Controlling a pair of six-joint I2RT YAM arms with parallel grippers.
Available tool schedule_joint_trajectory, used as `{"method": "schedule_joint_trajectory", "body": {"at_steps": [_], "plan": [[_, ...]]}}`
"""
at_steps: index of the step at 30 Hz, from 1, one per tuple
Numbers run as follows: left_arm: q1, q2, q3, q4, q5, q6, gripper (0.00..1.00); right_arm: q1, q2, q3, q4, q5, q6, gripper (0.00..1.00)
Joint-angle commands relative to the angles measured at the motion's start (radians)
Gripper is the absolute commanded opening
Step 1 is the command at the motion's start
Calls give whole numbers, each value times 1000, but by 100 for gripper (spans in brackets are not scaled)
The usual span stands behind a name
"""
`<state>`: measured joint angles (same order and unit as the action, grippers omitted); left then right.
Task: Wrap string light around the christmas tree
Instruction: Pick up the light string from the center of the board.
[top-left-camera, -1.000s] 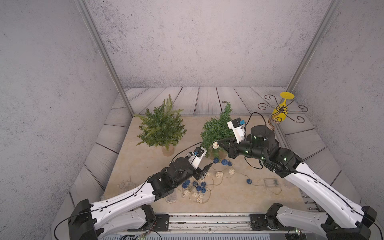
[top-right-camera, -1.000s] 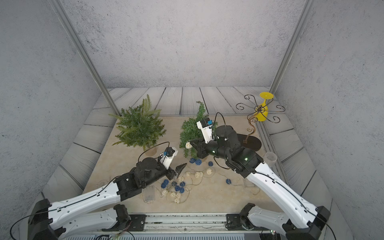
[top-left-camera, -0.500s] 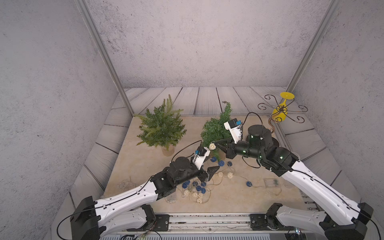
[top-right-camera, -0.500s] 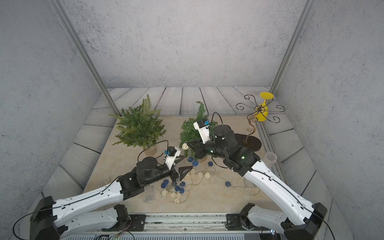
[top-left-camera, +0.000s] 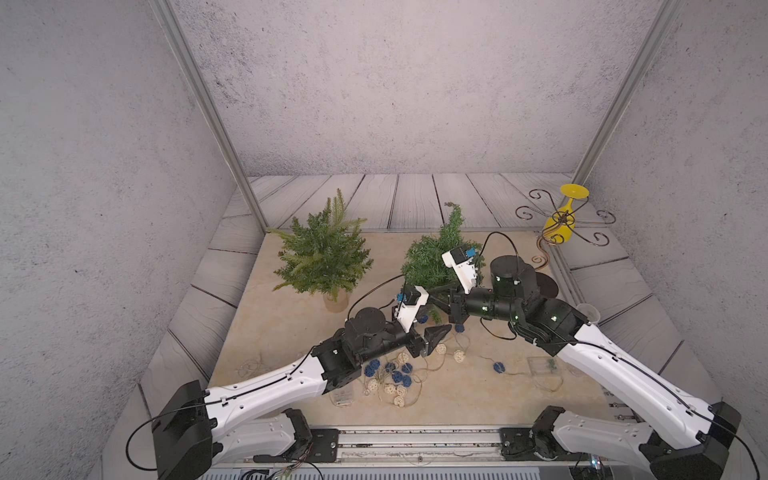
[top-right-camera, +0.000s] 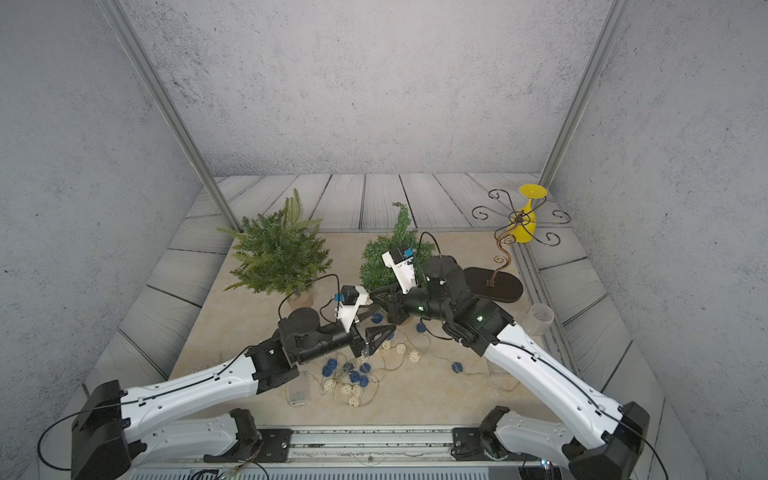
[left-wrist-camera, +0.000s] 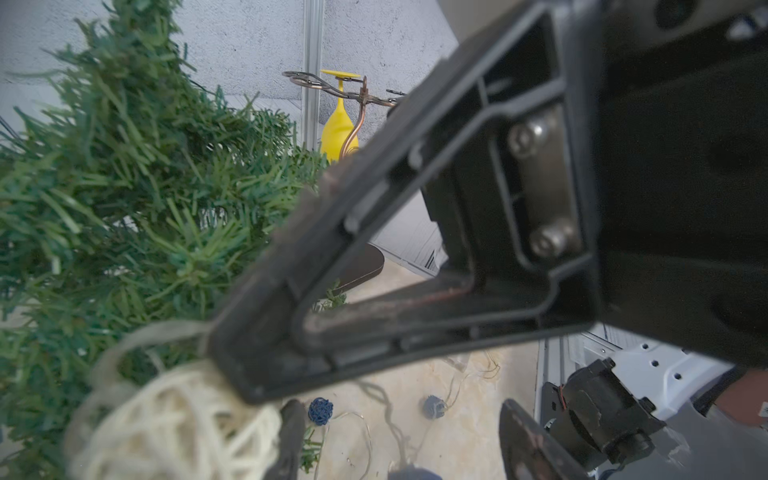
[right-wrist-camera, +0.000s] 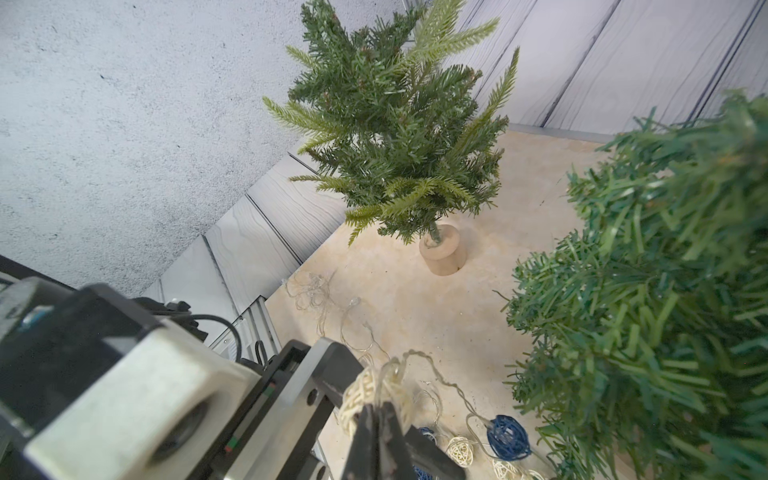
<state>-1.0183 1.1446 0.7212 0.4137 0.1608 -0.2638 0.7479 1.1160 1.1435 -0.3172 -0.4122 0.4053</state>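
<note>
Right gripper (right-wrist-camera: 376, 415) pinches string light (right-wrist-camera: 363, 392) by christmas tree (top-left-camera: 432, 257) — left gripper (left-wrist-camera: 401, 415) spread

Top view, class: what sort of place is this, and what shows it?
Probably a staged robot test booth, not a home: bare grey walls, metal corner post, left arm and right arm mounted on a rail.

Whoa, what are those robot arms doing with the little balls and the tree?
The two arms are putting a string light on the small Christmas tree. The right gripper is shut on the string at a white ball and holds it up beside the tree's lower branches. The left gripper is open, close by, and holds nothing. Most of the string, with its white and blue balls, lies on the table in front of the tree. None of it looks wound around the tree yet.
</note>
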Motion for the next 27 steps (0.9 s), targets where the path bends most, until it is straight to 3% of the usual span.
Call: {"method": "schedule_joint_trajectory", "body": {"at_steps": [1,2,5,6,8,10,14,19,24,27], "plan": [[-6,58,54,40,-8,15,63,15,-15,-11,41,-65,20,0],[-5,67,56,48,-17,12,56,18,-14,-11,40,-71,18,0],[-5,64,49,76,-26,9,9,20,-33,-31,35,-63,15,0],[-5,56,46,79,-28,7,0,19,-44,-42,34,-48,13,0],[-5,33,46,62,-46,3,0,20,-71,-66,20,-1,8,1],[-6,-1,52,17,-72,10,0,19,-119,-105,8,69,8,33],[-4,-76,66,-74,-128,47,0,19,-300,-234,-20,251,16,57],[0,-146,116,-196,-194,104,0,19,-507,-376,-98,447,36,64],[14,-180,161,-265,-204,147,0,20,-541,-497,-115,531,42,65],[29,-171,204,-305,-170,149,0,19,-521,-594,-20,542,14,67]]}}
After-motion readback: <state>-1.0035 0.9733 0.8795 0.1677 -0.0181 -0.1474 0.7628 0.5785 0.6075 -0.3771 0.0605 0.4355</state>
